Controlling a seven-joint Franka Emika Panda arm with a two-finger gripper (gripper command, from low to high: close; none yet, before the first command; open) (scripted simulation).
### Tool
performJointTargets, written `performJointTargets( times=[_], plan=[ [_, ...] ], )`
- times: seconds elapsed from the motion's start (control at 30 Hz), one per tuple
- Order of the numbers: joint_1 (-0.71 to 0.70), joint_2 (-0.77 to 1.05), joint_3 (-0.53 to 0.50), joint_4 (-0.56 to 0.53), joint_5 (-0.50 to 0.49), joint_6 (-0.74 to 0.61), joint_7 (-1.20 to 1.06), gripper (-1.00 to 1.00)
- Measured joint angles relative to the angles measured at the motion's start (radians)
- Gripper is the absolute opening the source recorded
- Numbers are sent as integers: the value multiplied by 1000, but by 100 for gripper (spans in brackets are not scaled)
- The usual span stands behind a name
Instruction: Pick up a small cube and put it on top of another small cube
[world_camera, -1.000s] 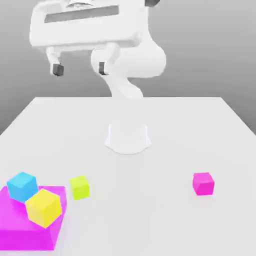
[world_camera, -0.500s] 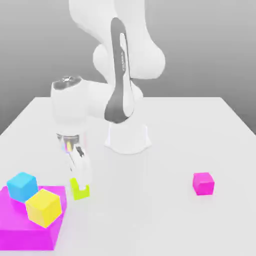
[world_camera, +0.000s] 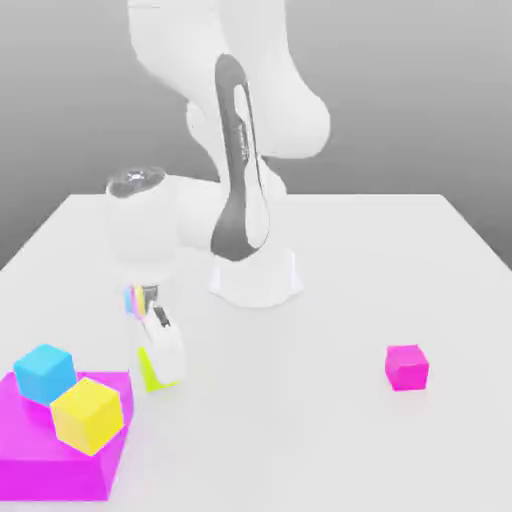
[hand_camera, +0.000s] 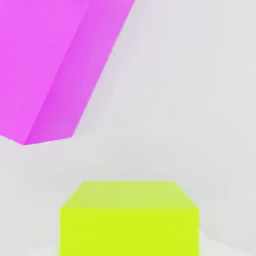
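Observation:
The small lime cube (world_camera: 147, 369) is held just off the white table at the exterior view's left, close beside the big magenta block. My gripper (world_camera: 160, 366) has come down over it, and its fingers are shut on the cube's sides; one white finger (world_camera: 165, 345) covers part of the cube. In the hand view the lime cube (hand_camera: 129, 220) sits directly below the hand. The small magenta cube (world_camera: 406, 367) stands alone at the exterior view's right, far from the gripper.
A big flat magenta block (world_camera: 60, 455) (hand_camera: 45, 65) lies at the front left, carrying a cyan cube (world_camera: 44, 372) and a larger yellow cube (world_camera: 88, 414). The arm's white base (world_camera: 255, 275) stands mid-table. White tabletop (world_camera: 300, 420) stretches between the two small cubes.
The hand dropped from high above the table down to the lime cube. Its fingers went from open to shut on the cube.

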Motion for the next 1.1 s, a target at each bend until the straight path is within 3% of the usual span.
performJointTargets(
  times=[0.13,0.8,0.9,1.03,1.07,1.1],
  plan=[
    [50,-113,17,-14,-3,-98,-33,-100],
    [793,-242,376,75,152,-310,-786,-100],
    [805,-172,404,84,108,-250,-786,-100],
    [788,-31,383,91,-48,-124,-681,-100],
    [798,5,360,92,-101,-92,-644,100],
    [798,5,360,92,-101,-92,-644,100]
  ],
)
